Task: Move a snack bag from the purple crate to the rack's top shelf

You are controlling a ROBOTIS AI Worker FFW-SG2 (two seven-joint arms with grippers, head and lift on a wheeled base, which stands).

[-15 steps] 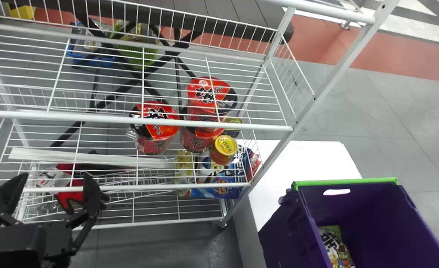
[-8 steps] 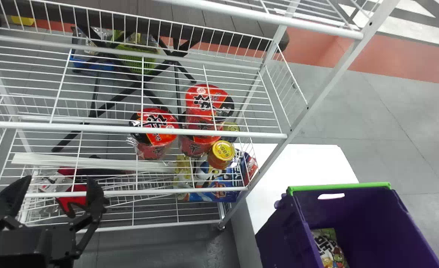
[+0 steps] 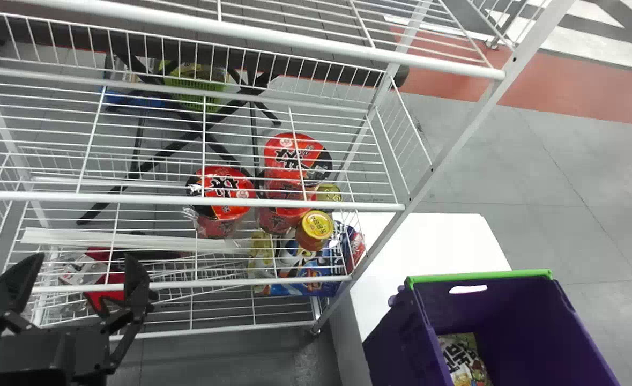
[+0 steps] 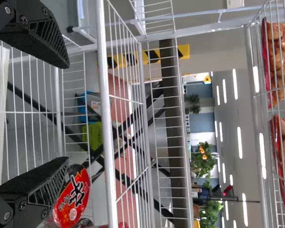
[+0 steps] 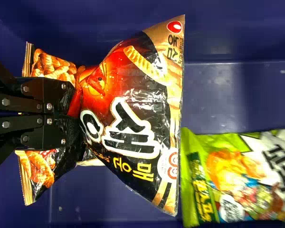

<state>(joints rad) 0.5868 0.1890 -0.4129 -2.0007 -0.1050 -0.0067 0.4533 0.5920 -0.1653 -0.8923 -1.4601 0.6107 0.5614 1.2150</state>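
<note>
Clearly, in the head view the purple crate (image 3: 508, 311) stands beside the rack (image 3: 294, 205), so a low or slanting lift could catch a bag on the crate's rim or the upper rail (image 3: 273, 41). In the left wrist view the left gripper (image 4: 67, 111) has its fingers wide apart, and the packs (image 4: 280, 142) on a high shelf could be nudged by careless placing. In the right wrist view the right gripper's (image 5: 80, 124) fingers pinch the snack bag's (image 5: 133, 109) waist inside the crate; its slick film may slip or swivel, or brush the green bag (image 5: 228, 175).
</note>
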